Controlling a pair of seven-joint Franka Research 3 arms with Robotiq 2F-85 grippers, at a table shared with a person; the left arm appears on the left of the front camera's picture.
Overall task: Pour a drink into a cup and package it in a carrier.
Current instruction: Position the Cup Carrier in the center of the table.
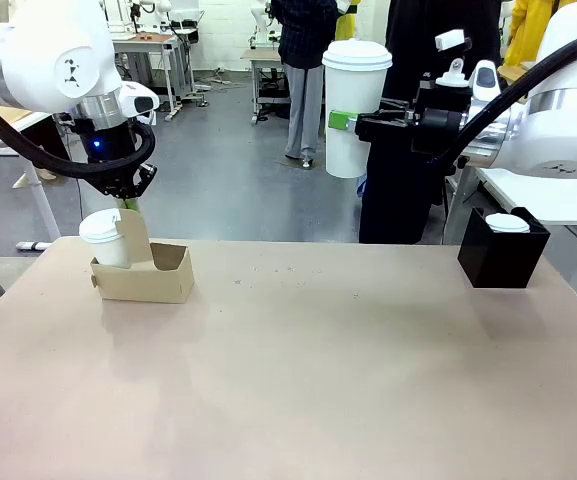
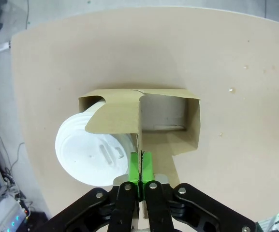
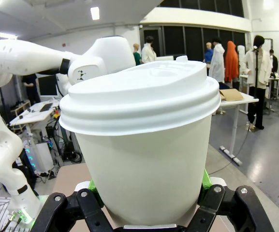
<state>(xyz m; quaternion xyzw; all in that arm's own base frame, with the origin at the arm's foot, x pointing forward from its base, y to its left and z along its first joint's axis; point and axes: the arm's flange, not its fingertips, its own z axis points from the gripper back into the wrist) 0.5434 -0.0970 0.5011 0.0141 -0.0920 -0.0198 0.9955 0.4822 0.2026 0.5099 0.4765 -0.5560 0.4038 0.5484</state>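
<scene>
The tall white paper cup point(image 1: 356, 110) point(image 3: 149, 159), capped with a white lid, hangs high above the table's far right side with my right gripper point(image 1: 353, 122) point(image 3: 149, 203) shut around the middle of its body. The lid hides any drink inside. The brown cardboard carrier point(image 1: 153, 285) point(image 2: 168, 116) stands at the far left of the table. My left gripper point(image 1: 128, 205) point(image 2: 140, 166) comes down from above, its green pads shut on the carrier's upright centre divider. A shorter lidded white cup point(image 1: 103, 240) point(image 2: 88, 154) fills one slot; the other slot beside it is empty.
A black box point(image 1: 498, 255) holding a white lidded cup point(image 1: 508, 222) stands at the table's far right. The tan table point(image 1: 288, 380) is bare across its middle and front. A person in dark clothes point(image 1: 408, 190) stands just beyond the far edge.
</scene>
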